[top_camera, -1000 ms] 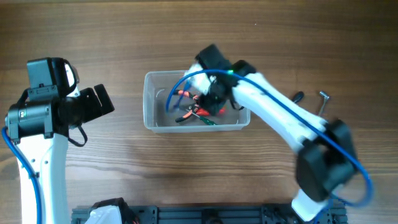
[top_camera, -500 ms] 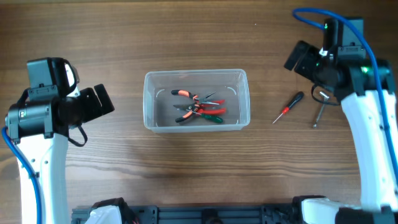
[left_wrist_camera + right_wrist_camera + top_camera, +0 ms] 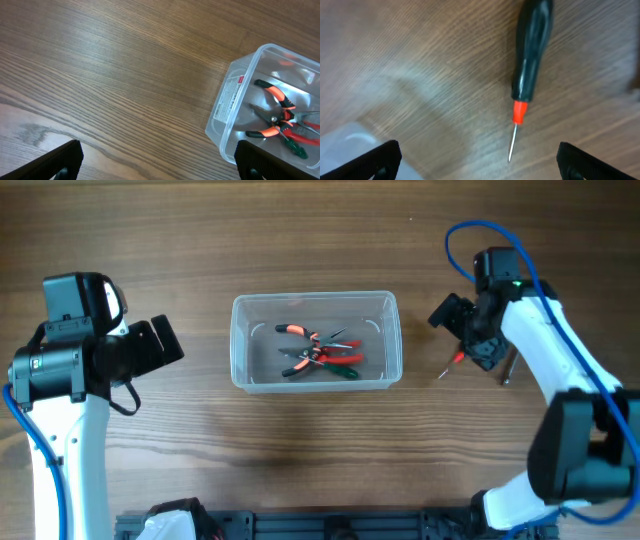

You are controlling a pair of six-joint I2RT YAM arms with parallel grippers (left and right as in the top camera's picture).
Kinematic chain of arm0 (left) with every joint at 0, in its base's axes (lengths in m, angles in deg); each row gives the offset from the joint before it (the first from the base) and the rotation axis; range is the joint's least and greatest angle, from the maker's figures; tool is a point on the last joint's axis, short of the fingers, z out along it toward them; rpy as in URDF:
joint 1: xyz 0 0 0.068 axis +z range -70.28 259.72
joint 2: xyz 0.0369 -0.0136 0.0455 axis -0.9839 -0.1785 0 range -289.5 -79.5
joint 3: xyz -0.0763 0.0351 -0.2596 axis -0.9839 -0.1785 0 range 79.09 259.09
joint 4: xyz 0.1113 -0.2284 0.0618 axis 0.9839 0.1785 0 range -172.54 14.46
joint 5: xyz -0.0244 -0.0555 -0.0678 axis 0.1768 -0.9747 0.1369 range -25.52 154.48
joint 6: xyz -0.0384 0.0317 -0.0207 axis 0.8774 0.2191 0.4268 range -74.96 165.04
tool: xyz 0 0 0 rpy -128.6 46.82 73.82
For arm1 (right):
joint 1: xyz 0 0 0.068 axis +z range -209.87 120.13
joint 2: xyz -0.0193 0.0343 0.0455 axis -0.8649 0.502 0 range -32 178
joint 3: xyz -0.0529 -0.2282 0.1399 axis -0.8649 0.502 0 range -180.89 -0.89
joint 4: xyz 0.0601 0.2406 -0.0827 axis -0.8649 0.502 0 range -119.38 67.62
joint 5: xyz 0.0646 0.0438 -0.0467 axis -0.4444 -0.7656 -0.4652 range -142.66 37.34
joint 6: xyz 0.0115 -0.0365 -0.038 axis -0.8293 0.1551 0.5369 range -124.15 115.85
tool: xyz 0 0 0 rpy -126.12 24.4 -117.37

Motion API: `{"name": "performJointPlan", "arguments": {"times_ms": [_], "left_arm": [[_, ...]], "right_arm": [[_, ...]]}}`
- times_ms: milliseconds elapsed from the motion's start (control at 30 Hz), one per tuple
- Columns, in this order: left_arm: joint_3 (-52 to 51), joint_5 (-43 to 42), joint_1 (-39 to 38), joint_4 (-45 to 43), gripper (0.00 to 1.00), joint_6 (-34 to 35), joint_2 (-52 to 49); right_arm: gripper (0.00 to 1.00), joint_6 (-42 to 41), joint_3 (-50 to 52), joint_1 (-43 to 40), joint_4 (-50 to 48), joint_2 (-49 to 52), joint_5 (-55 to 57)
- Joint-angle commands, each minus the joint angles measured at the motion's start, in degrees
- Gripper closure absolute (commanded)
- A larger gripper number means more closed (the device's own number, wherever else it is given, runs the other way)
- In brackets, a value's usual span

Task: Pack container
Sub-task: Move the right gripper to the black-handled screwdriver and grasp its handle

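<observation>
Close under the right wrist camera, the right pincer point(image 3: 480, 167) is released, its fingertips spread wide at the lower corners of the view with nothing between them. Just beyond it a screwdriver point(image 3: 532, 55) lies flat on the wooden surface point(image 3: 430, 75): thin shaft nearest, then a red collar, then the black handle. The left pincer point(image 3: 160, 170) is likewise spread and empty, held above bare wood. Farther out from it sits the container point(image 3: 231, 97), upright in the middle of the surface between the two arms, with the screwdriver apart from it on its right side. Inside lie pliers point(image 3: 318, 352) with orange, red and green grips, tangled together on its floor.
</observation>
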Motion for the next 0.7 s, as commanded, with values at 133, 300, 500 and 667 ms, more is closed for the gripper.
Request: {"name": "performJointPlan", "arguments": {"times_ms": [133, 300, 500, 667], "left_arm": [[0.46, -0.07, 0.31, 0.22, 0.00, 0.94, -0.22], [0.46, -0.07, 0.31, 0.17, 0.00, 0.96, -0.24], [0.46, -0.09, 0.31, 0.20, 0.00, 0.96, -0.24], [0.46, -0.09, 0.31, 0.20, 0.00, 0.96, -0.24]], "right_arm": [[0.01, -1.16, -0.07, -3.72, -1.88, 4.48, -2.43], [0.02, 1.51, -0.07, -8.26, -2.75, 5.14, -3.30], [0.05, 3.26, -0.04, -9.07, -4.07, 6.12, -3.08], [0.06, 3.28, -0.04, -9.07, -4.74, 7.91, -3.08]]}}
